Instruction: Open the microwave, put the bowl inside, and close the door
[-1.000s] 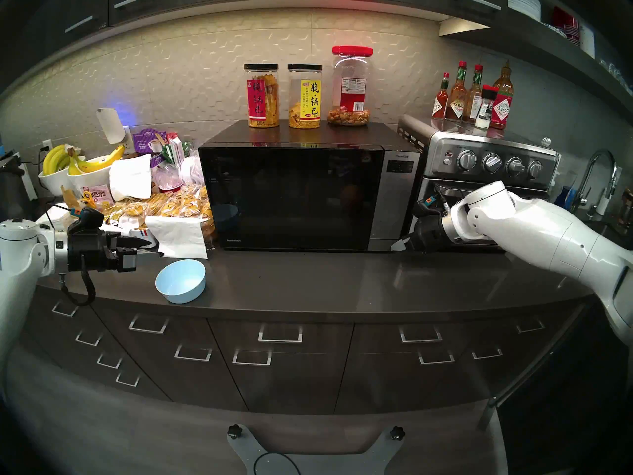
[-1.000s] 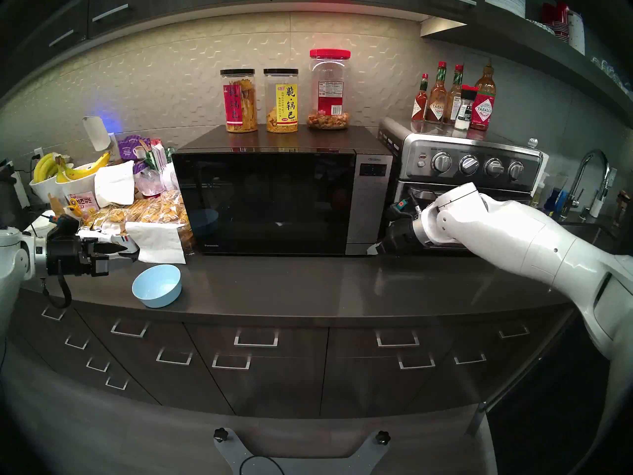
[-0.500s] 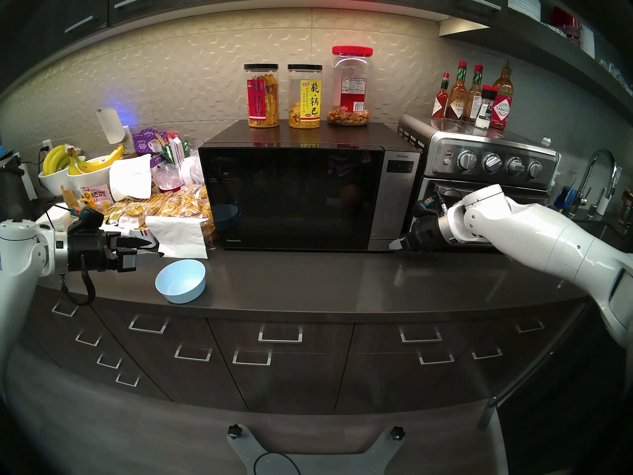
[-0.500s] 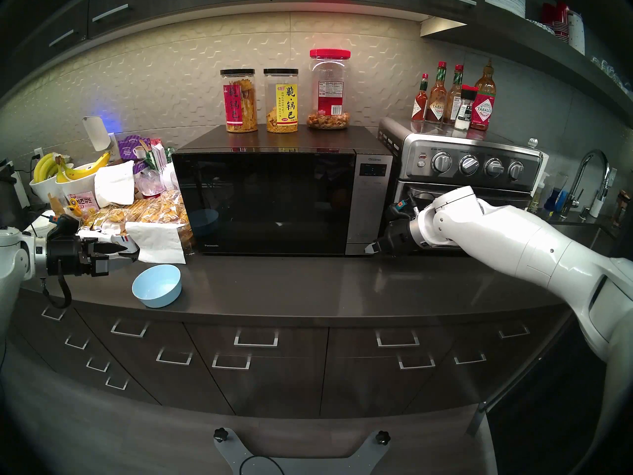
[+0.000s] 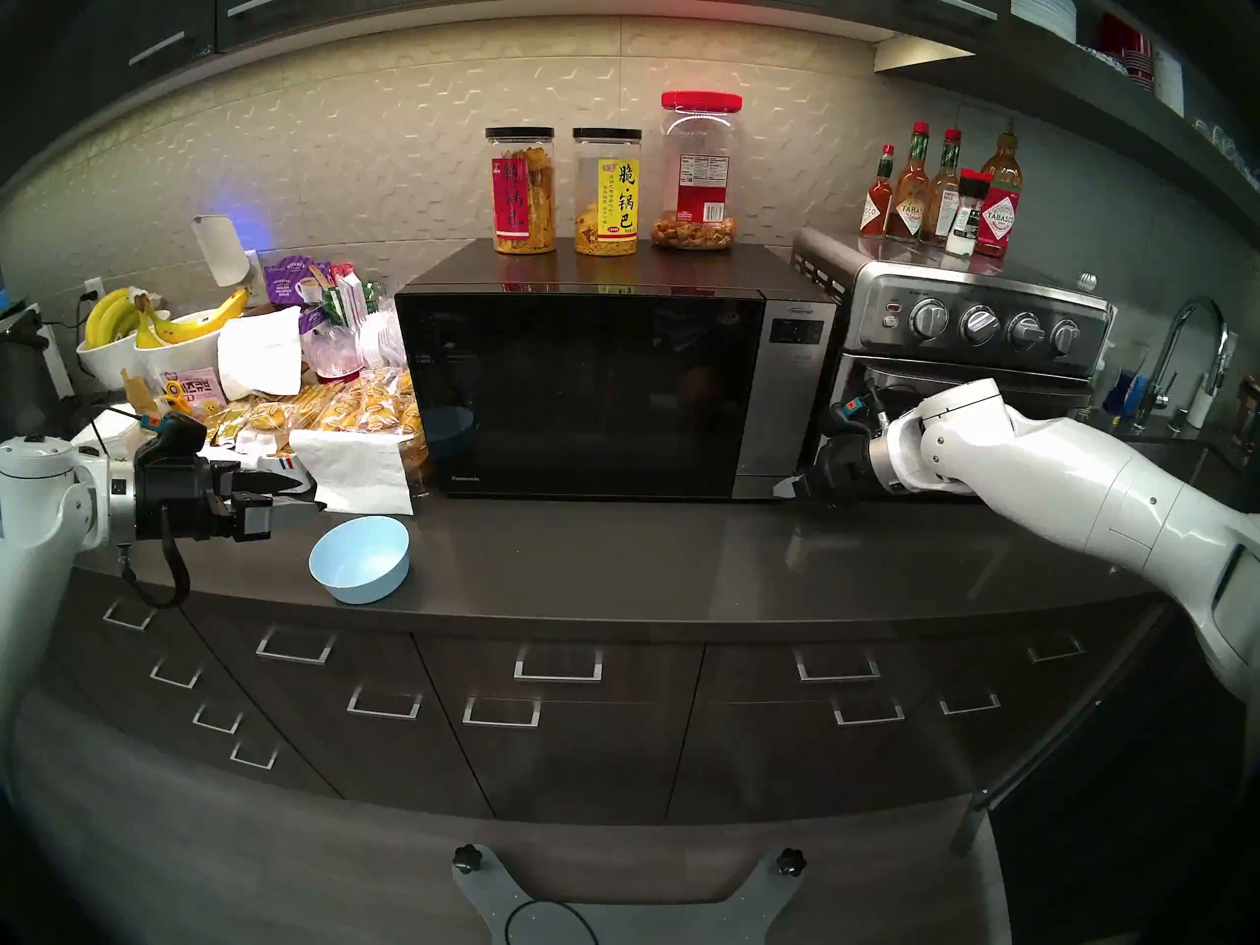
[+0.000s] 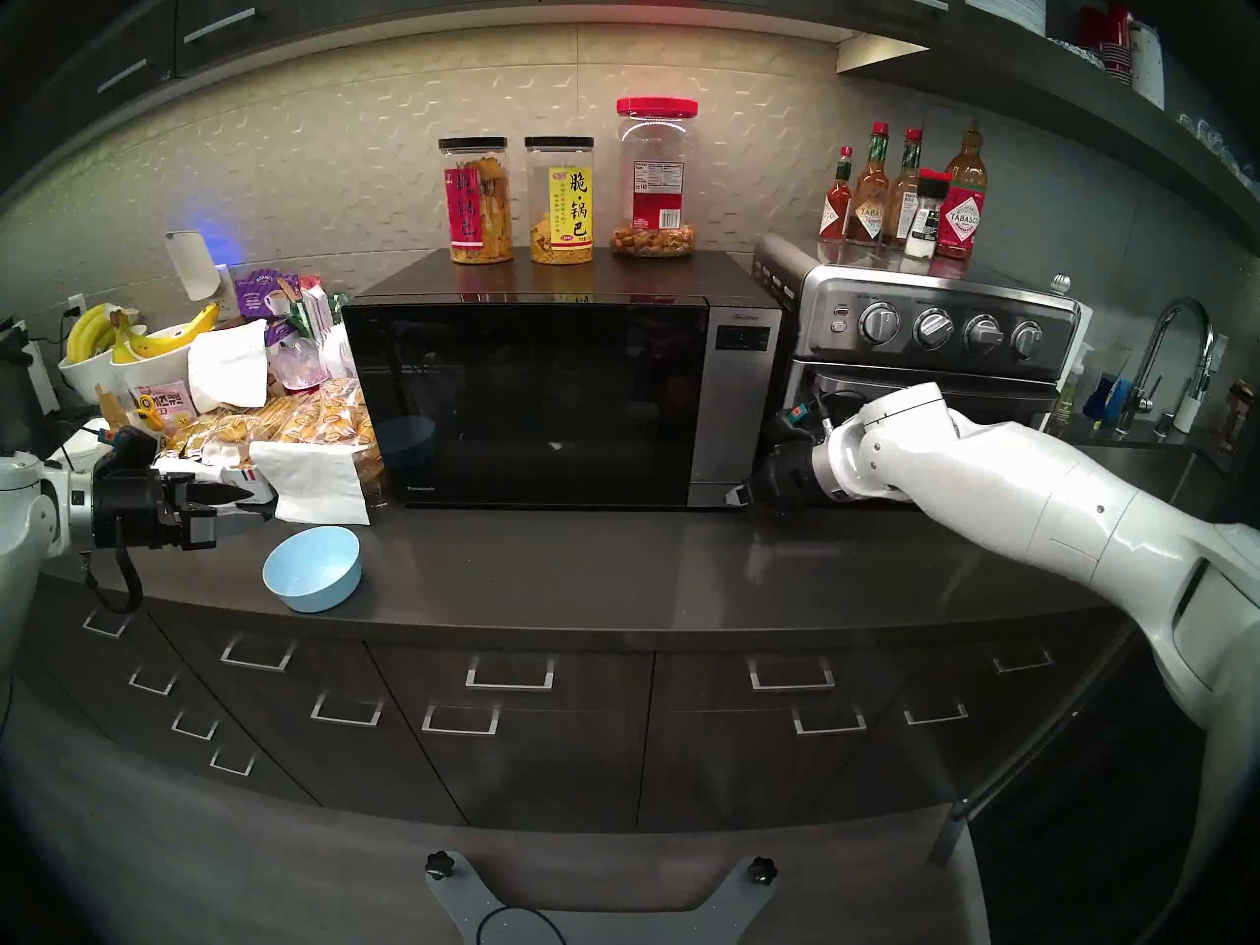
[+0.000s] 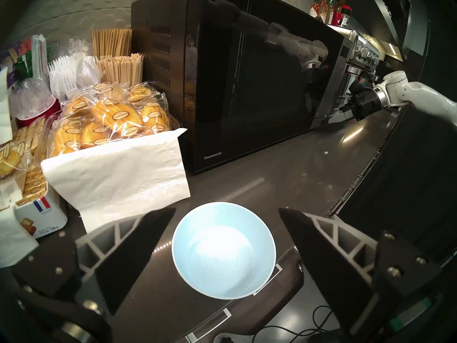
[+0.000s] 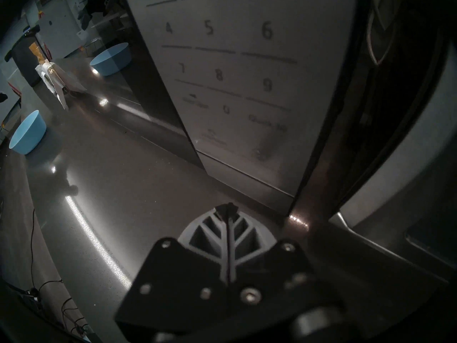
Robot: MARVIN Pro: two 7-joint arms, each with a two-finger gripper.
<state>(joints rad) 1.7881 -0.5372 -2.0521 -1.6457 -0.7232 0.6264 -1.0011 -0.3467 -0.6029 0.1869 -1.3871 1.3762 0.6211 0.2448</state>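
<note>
The black microwave (image 5: 613,391) stands at the back of the counter, and its glossy door (image 5: 579,391) is closed. The light-blue bowl (image 5: 360,558) sits upright near the counter's front edge, left of the microwave. My left gripper (image 5: 307,493) hovers just left of and above the bowl (image 7: 223,251), open with nothing between its fingers (image 7: 138,238). My right gripper (image 5: 784,490) is shut and empty. It sits low over the counter, its tip (image 8: 226,207) close to the bottom right corner of the silver control panel (image 8: 247,87).
A steel toaster oven (image 5: 968,377) stands right behind my right wrist. Packaged cakes (image 5: 354,412), a white napkin (image 5: 354,470) and banana bowls (image 5: 150,337) crowd the left. Three jars (image 5: 607,193) stand on the microwave. A faucet (image 5: 1186,350) is far right.
My right arm has shifted left and slightly lower, bringing the shut gripper tip nearer the microwave's lower right corner. The left arm and bowl have not moved.
</note>
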